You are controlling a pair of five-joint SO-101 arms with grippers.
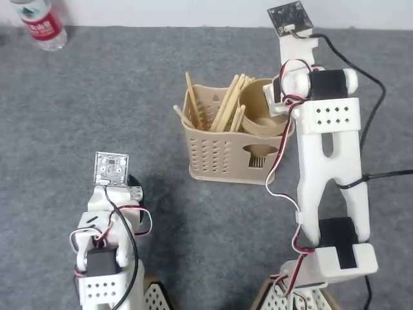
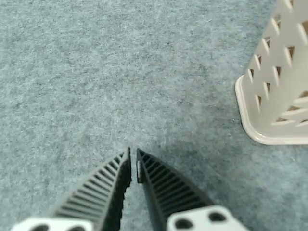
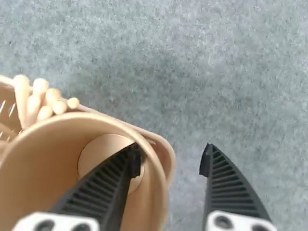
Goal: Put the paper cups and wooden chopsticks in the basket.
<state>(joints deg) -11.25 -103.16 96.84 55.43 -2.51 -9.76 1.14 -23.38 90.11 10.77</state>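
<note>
Grey felt table (image 1: 97,97). Your right arm (image 1: 329,148) stretches far, up to the basket's right side. Your left arm (image 1: 106,258) sits folded near-left, well apart from the basket. Basket (image 1: 219,155) stands upright mid-table. Cup (image 1: 258,106) sits upright in its right half; chopsticks (image 1: 226,103) stand leaning in the left half, tips above the rim. Bottle (image 1: 42,22) stands at the far-left corner. Right gripper (image 3: 172,149): jaws wide apart, one finger down inside the cup, the other outside the basket wall, gripping nothing. Left gripper (image 2: 133,153): jaws almost touching, nothing between them, over bare felt left of the basket.
</note>
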